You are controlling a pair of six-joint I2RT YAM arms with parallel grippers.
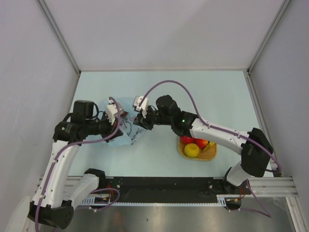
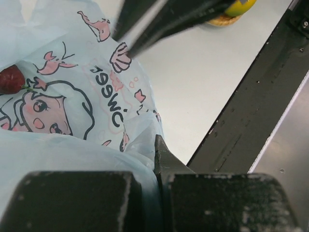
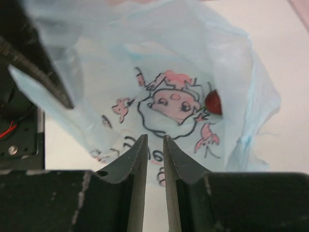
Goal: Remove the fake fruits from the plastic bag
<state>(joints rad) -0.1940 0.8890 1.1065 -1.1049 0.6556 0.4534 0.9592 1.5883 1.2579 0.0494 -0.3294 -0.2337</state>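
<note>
**Right claw**: 2 black fingers stand nearly together with a thin slit between them. Whether any film is caught in the slit cannot be told.

**Just beyond its tips:** the plastic bag is crinkly, translucent pale-blue film printed with a dark-lined cartoon face and pink shapes. Its mouth gapes toward this claw. Inside, ahead and to the right of the tips, 1 dark red fruit, glossy and rounded, lies against the printed wall.

**Left claw**: on the bag's opposite side, its jaws are clamped on a bunched fold of the bag's edge.

**Behind the right claw, beside its forearm:** a woven orange-yellow mat carries 1 yellow round fruit, 2 red fruits and 1 banana. All are smooth and shiny, and all lie well apart from the bag.

**Surface:** a matte, pale blue-green table, with a black rail along the edge behind both claws.

**Beyond the bag:** plain grey-white walls enclose 3 sides.
</note>
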